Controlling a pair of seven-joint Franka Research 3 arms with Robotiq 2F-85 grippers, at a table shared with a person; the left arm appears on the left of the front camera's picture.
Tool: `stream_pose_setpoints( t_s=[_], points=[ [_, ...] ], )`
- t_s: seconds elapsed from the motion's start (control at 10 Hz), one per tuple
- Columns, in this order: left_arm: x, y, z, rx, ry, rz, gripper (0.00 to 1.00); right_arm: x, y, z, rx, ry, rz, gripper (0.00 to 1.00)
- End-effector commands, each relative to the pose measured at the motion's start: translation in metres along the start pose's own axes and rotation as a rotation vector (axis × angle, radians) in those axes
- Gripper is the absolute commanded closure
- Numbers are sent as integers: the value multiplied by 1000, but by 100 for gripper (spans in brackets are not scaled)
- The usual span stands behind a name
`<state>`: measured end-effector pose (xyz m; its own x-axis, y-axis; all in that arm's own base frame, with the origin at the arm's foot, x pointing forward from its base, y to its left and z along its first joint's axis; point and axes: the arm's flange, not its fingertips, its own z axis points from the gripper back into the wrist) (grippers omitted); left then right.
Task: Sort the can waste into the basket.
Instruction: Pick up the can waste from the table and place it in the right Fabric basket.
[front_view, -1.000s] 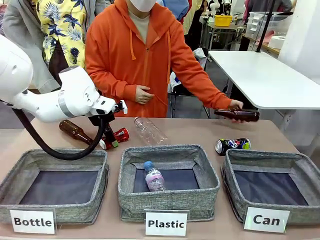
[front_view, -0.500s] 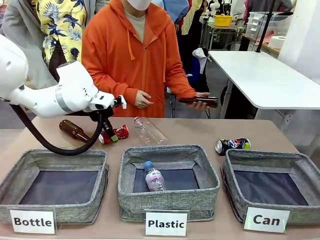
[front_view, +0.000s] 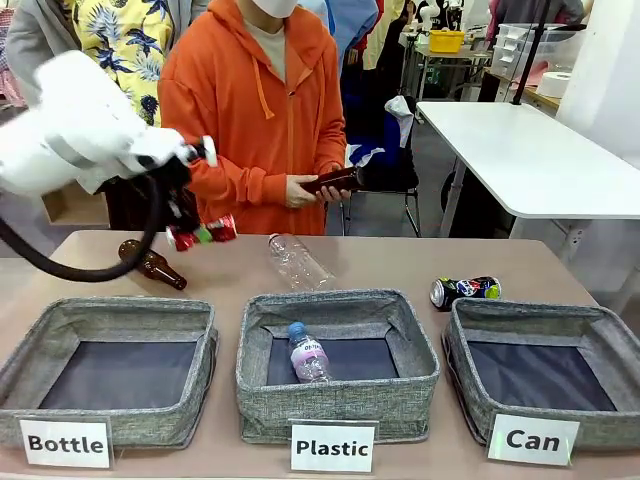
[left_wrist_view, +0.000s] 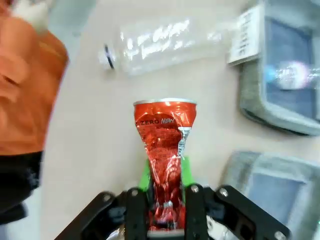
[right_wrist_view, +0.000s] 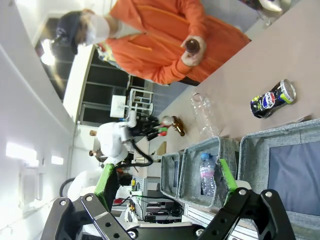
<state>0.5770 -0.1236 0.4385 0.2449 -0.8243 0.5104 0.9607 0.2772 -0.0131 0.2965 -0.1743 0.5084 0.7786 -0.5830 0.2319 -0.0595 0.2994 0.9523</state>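
One red can (left_wrist_view: 163, 131) now raised by left hand (left_wrist_view: 165, 174).

— Surface and load along near edge?
— Brown table (front_view: 400, 262), level; three grey woven bins in a row, side by side: Bottle bin (front_view: 150, 415) at left; Plastic bin (front_view: 340, 400) in middle; Can bin (front_view: 462, 375) at right; white label cards (front_view: 332, 447) standing, one before each.
— Loose items behind the bins?
— Three, each lying on its side and well apart: brown glass bottle (front_view: 152, 265) at far left; clear plastic bottle (front_view: 298, 262) behind Plastic bin; dark blue crushed can (front_view: 466, 291) just beside far left corner of Can bin; contact there not determinable.
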Motion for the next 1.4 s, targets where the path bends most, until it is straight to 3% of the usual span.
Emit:
stream_pose_setpoints(
  t_s=[0.0, 0.2, 0.3, 0.5, 0.7, 0.8, 0.9, 1.0, 1.3],
  points=[
    [-39, -45, 90, -105, -85, -83, 100, 3, 1, -1, 25, -13, 26, 0],
    [-73, -77, 150, -189, -154, -74, 100, 3, 1, -1, 25, -13, 26, 0],
    [-102, -96, 175, -173, -165, -52, 100, 3, 1, -1, 25, -13, 26, 0],
    [-170, -124, 212, -222, -259, -127, 100, 3, 1, -1, 25, -13, 26, 0],
    [-198, -145, 239, -276, -360, -199, 100, 3, 1, -1, 25, -13, 26, 0],
    [-221, -159, 290, -274, -455, -167, 100, 3, 1, -1, 25, -13, 26, 0],
    [-252, -175, 339, -224, -542, -46, 100, 3, 1, -1, 25, -13, 26, 0],
    [-276, -189, 364, -206, -612, 7, 100, 3, 1, -1, 25, -13, 26, 0],
    [-313, -215, 370, -157, -623, 91, 100, 3, 1, -1, 25, -13, 26, 0]
  ],
)
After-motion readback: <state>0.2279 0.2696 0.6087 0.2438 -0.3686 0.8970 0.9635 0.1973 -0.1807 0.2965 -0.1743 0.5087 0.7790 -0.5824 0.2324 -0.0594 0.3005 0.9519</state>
